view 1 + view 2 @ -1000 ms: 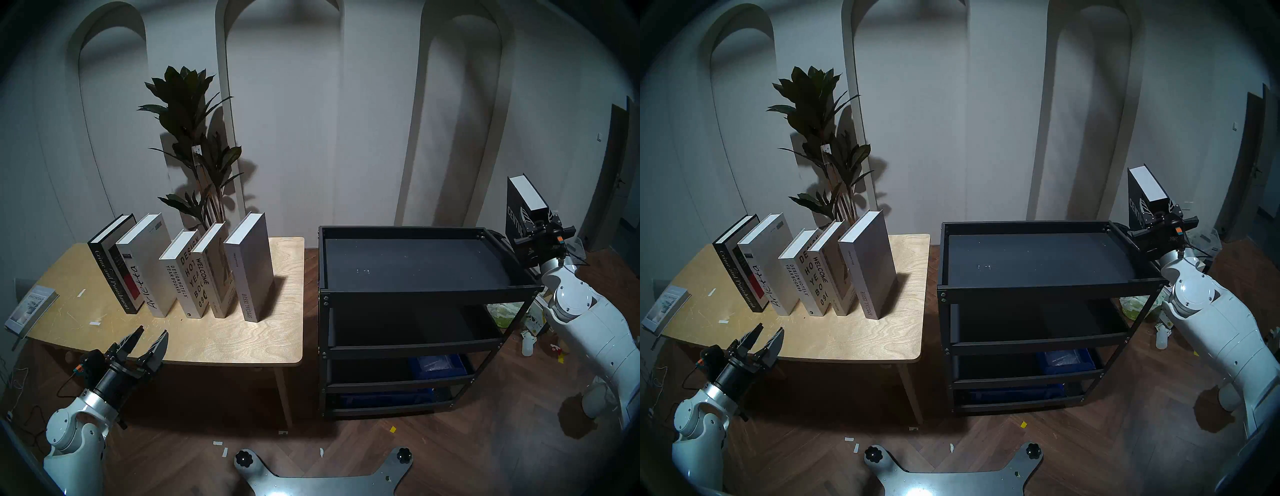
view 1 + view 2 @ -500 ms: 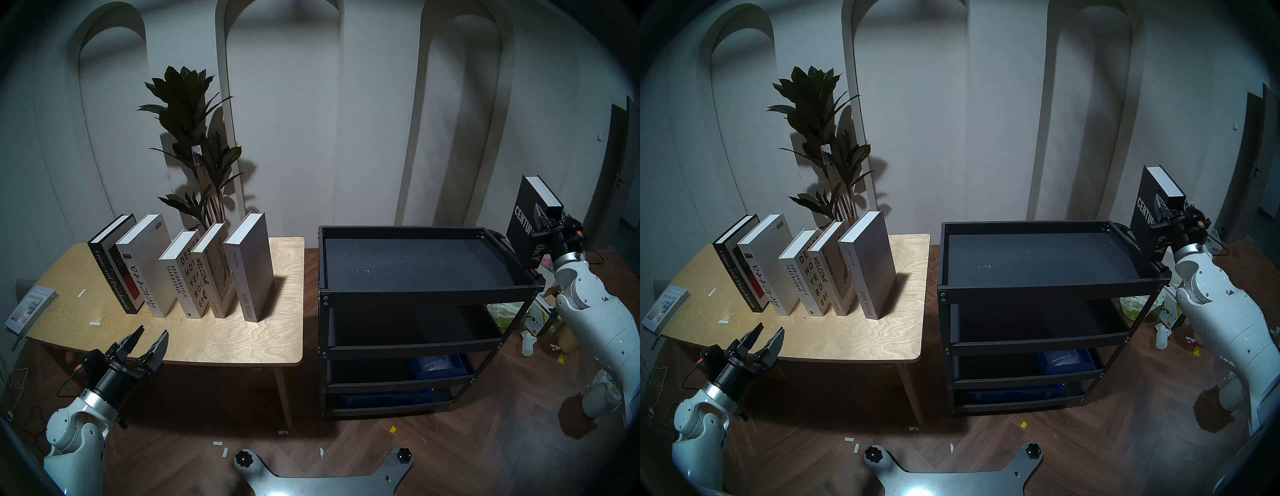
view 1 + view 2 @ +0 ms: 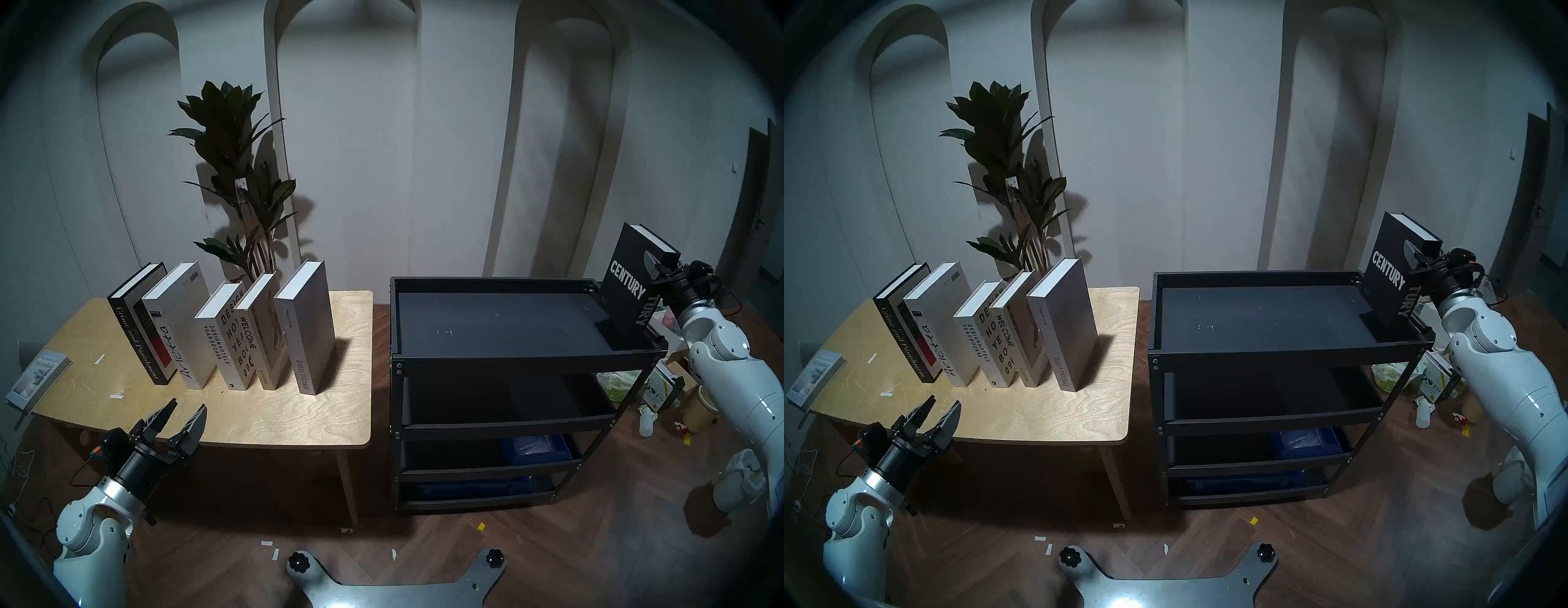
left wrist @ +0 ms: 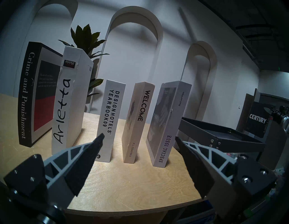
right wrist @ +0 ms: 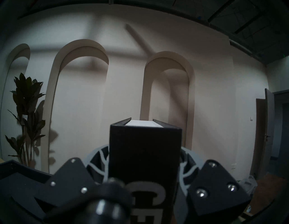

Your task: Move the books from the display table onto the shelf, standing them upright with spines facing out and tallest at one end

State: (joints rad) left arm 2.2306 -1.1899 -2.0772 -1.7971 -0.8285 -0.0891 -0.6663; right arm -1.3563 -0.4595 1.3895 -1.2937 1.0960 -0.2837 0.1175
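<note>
Dim room, arched wall. Right gripper (image 3: 656, 271) shut on Century (image 3: 628, 284), spine toward fingers, bottom corner low over shelf (image 3: 509, 322) end. Could tip or snag on rim. Left gripper (image 3: 186, 409) wide open, empty; five books (image 3: 237, 327) ahead on table (image 3: 297, 407).

Potted plant (image 3: 237, 178), dark leaves, against the arched white wall. Thin grey "Discontent" book (image 3: 39, 379) lies flat, overhanging an edge, left of the left jaws. Blue bin (image 3: 535, 449) low down. Paper scraps (image 3: 271, 547) litter the wood floor.
</note>
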